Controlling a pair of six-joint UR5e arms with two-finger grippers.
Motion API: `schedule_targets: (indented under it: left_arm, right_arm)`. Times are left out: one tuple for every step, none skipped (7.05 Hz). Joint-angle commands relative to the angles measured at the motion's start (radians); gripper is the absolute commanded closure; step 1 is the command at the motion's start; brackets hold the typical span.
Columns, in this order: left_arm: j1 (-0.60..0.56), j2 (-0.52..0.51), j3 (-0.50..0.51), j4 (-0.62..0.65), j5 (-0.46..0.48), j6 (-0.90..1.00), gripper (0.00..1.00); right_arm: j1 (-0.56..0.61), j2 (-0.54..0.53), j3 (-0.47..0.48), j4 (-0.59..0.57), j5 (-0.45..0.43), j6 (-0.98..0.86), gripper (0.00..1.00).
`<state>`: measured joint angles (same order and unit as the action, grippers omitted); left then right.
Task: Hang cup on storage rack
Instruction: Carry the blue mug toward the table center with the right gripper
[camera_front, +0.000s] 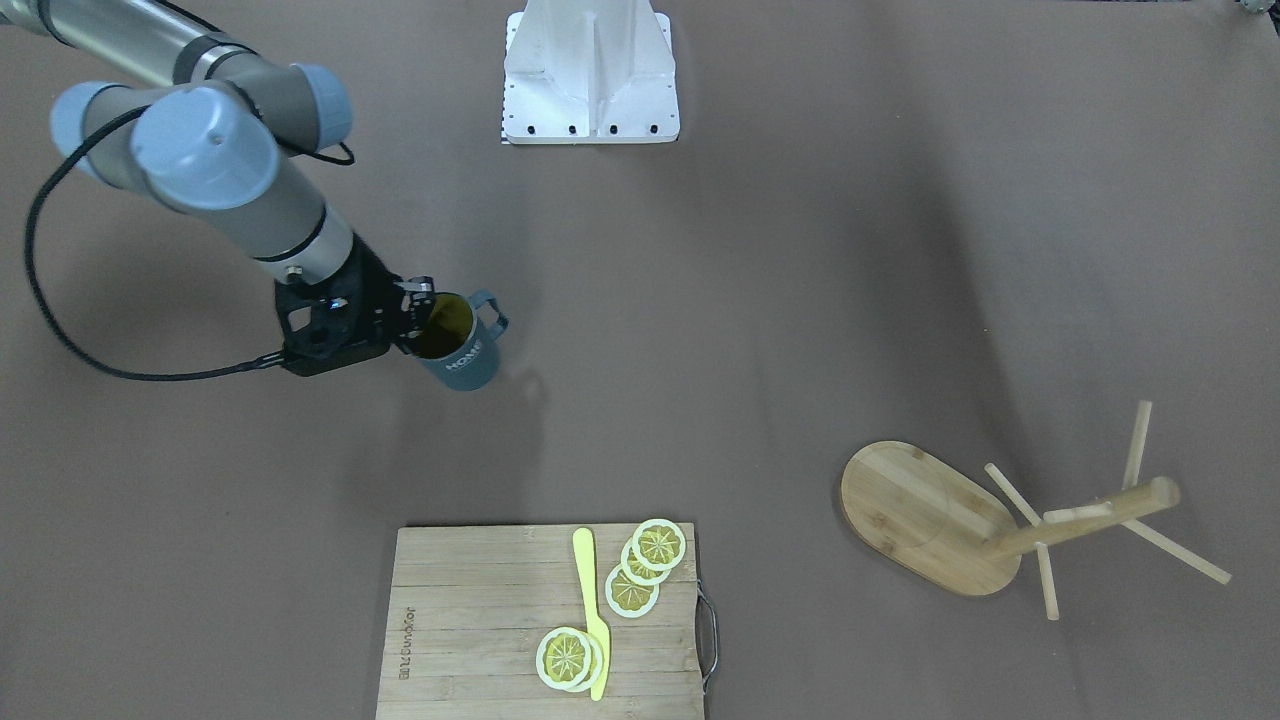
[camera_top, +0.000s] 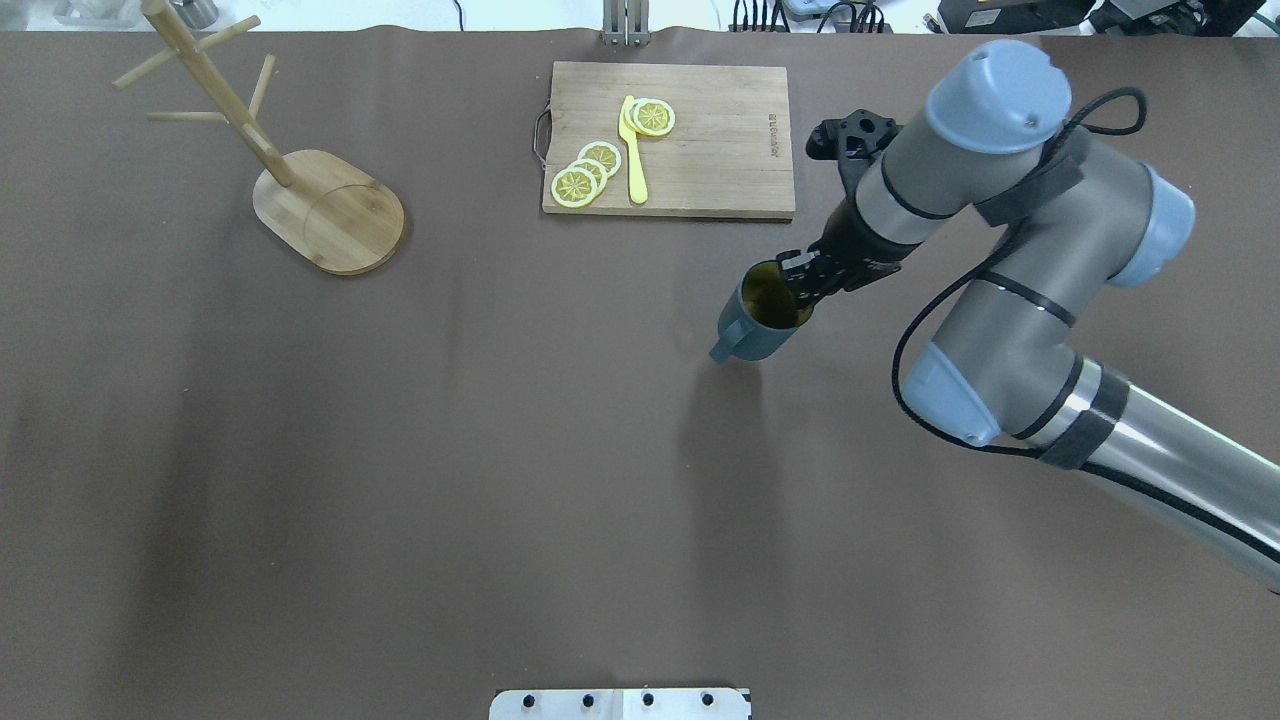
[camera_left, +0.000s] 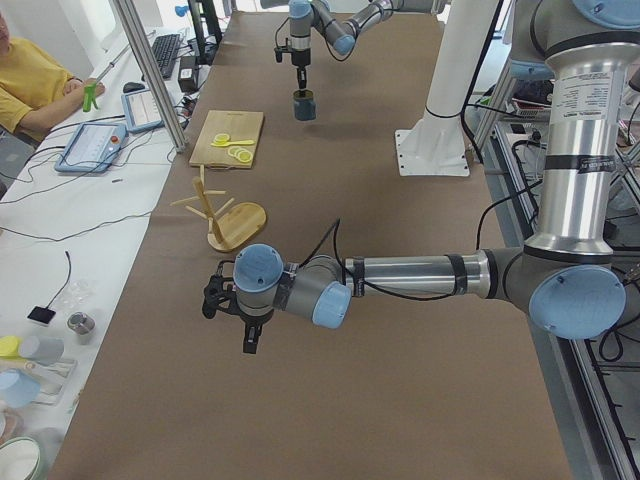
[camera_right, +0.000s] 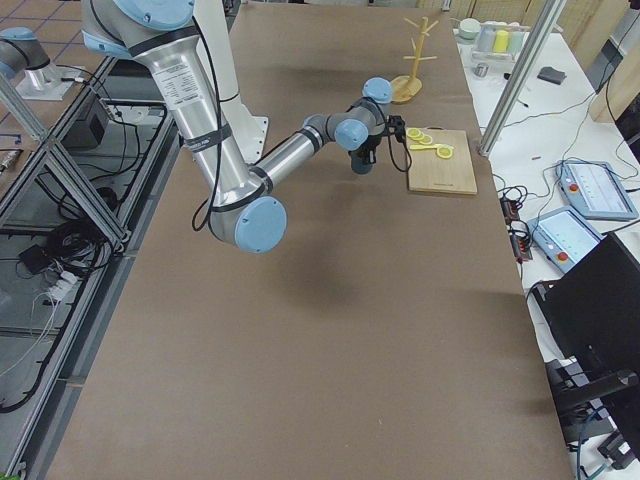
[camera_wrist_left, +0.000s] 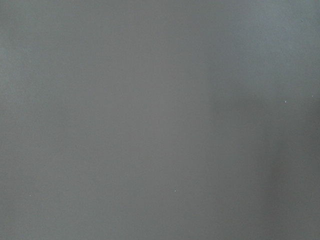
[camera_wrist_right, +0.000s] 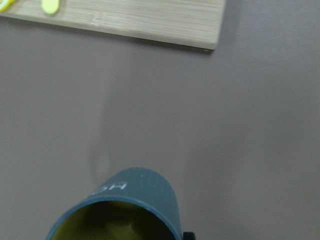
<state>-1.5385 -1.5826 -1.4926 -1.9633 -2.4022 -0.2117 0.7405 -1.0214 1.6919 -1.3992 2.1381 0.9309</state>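
Note:
The dark teal cup (camera_front: 465, 355) with yellow inside and white "HOME" lettering hangs tilted from my right gripper (camera_front: 425, 310), which is shut on its rim, a little above the table. Its handle (camera_front: 492, 312) points away from the gripper. The cup also shows in the overhead view (camera_top: 757, 322) and in the right wrist view (camera_wrist_right: 135, 190). The bamboo storage rack (camera_front: 920, 515) stands far across the table; in the overhead view (camera_top: 330, 210) it is at the far left. My left gripper (camera_left: 250, 338) shows only in the exterior left view; I cannot tell its state.
A slatted cutting board (camera_top: 720, 150) with lemon slices (camera_top: 585, 175) and a yellow knife (camera_top: 633, 160) lies just beyond the cup. The white robot base (camera_front: 590, 70) stands at the table edge. Operators' desks lie past the far edge.

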Motion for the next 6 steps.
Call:
schedule_targets:
  left_arm:
    - [0.000,-0.007,0.000,0.000,0.000,0.000,0.02]
    - [0.000,-0.010,0.000,-0.002,0.000,0.002,0.02]
    - [0.000,-0.011,0.000,-0.002,0.000,0.003,0.01]
    - [0.000,-0.016,-0.003,-0.002,0.000,0.003,0.02]
    - [0.000,-0.016,-0.011,-0.002,0.000,0.002,0.02]
    - [0.001,-0.022,-0.014,-0.008,-0.002,0.002,0.02]
  right_arm:
    - [-0.093,0.119,-0.056,-0.001,-0.092,0.089,1.00]
    - [-0.101,0.182,-0.125,0.003,-0.093,0.091,1.00]
    - [-0.113,0.208,-0.174,0.008,-0.093,0.074,1.00]
    - [-0.131,0.204,-0.181,0.009,-0.101,0.047,1.00]
    - [-0.142,0.199,-0.179,0.006,-0.101,-0.034,1.00]
    - [-0.157,0.196,-0.181,0.006,-0.102,-0.035,1.00]
